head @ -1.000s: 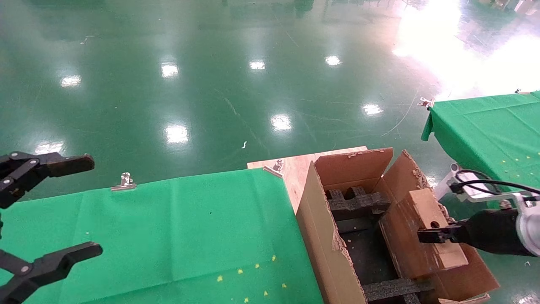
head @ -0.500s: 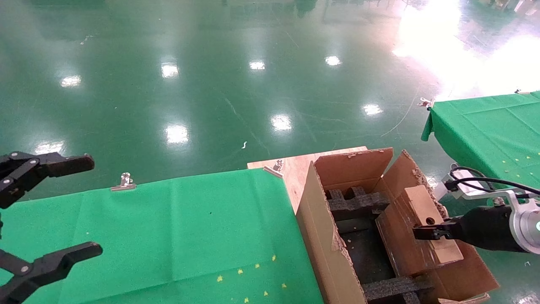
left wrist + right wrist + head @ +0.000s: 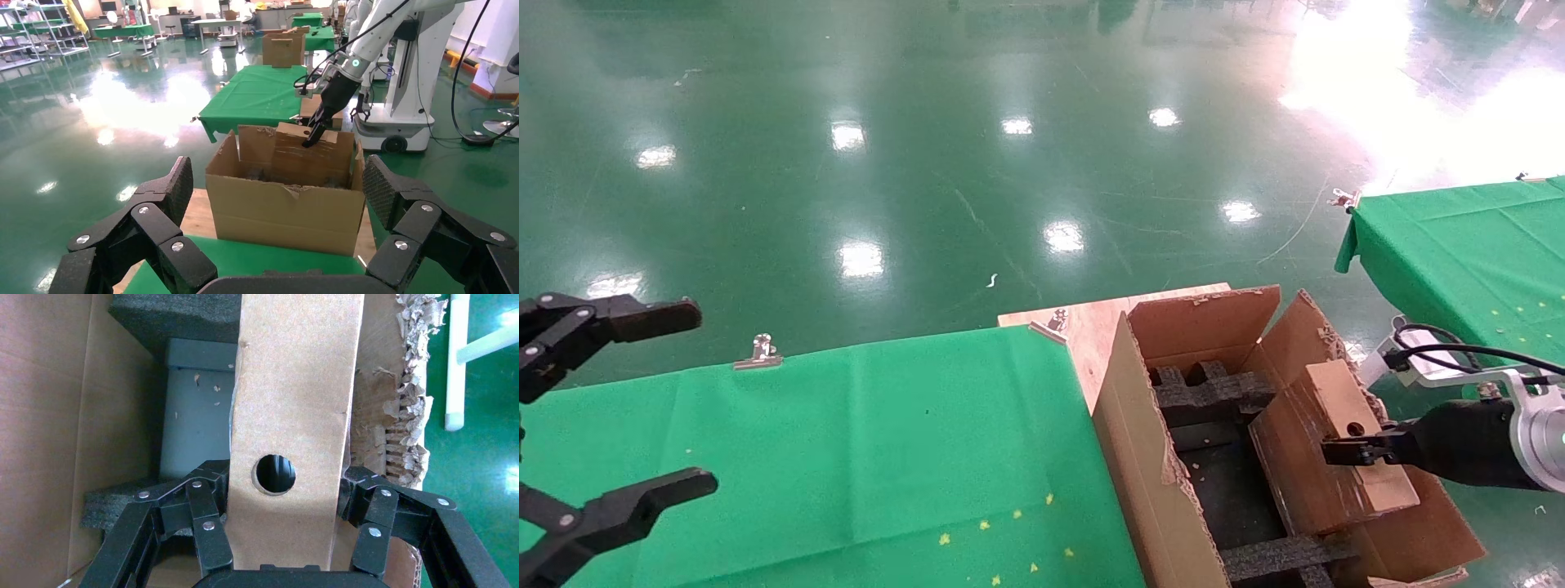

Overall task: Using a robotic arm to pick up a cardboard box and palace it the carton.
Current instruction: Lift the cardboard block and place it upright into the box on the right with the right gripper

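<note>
Cardboard box (image 3: 1324,449): sitting on edge at the lower right of the head view, leaning over the carton's right side, its narrow face with the round hole turned up toward the right wrist camera.
Right end effector (image 3: 1336,452): pinching the cardboard box across its narrow thickness, one finger on each broad face, just beside the hole; the robotic arm (image 3: 1475,445) is reaching in from the right edge of the frame.
Carton (image 3: 1148,457): standing open at the lower centre-right of the head view, flaps up with torn edges, black foam inserts (image 3: 1209,390) lining the far and near ends, a darker well between them.
Step in hand: judging by the pose, lowering the box into the well is not yet finished, though most of it is down inside the carton, its top about level with the rim.
Risk, snagging: the box is crowding the ragged right flap (image 3: 401,410), so its edge could catch there or on the foam and twist in the grip.
Risk, early release: letting go while it is tilted could leave it propped on a foam block instead of seated.
Left end effector (image 3: 597,425): hanging spread wide at the lower left, over the green table (image 3: 862,457), well apart from the carton.
</note>
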Action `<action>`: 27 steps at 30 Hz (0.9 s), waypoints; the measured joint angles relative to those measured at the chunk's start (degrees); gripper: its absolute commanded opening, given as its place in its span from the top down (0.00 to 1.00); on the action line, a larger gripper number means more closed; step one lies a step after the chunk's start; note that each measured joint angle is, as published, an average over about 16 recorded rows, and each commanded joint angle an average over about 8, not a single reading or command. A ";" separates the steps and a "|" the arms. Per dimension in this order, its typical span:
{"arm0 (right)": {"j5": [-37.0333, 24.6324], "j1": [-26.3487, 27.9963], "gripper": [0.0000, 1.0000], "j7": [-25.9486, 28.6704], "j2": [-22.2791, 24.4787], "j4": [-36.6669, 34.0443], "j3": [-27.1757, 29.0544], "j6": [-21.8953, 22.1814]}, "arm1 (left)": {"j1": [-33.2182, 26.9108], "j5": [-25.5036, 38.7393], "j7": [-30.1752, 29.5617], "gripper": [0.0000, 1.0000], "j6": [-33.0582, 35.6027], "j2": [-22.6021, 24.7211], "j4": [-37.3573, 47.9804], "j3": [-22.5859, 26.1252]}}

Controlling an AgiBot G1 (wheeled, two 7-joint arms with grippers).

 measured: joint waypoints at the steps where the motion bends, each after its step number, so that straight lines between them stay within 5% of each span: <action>1: 0.09 -0.06 1.00 -0.15 -0.17 -0.39 -0.04 -0.05 | 0.00 0.00 0.00 0.00 0.00 0.00 0.00 0.00; 27: 5.03 -2.87 1.00 -8.00 -7.58 -15.12 -0.77 0.43 | 0.00 0.00 0.00 0.00 0.00 0.00 0.00 0.00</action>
